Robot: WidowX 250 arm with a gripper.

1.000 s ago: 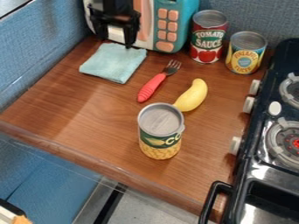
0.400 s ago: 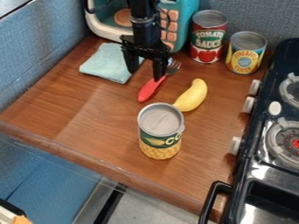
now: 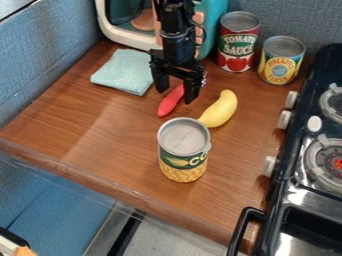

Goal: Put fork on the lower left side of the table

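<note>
Claw (image 3: pixel 175 96) spread wide over red fork (image 3: pixel 171 102), nothing gripped; red can (image 3: pixel 237 45), yellow can (image 3: pixel 280 67), green-banded can (image 3: pixel 183 160) all lettered.

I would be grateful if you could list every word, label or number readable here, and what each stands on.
"TOMATO SAUCE": the tall red can at the back.
"PINEAPPLE": the short yellow and blue can; the line below is too small to read surely.
"CO": the front can; its word runs on round the side.
</note>
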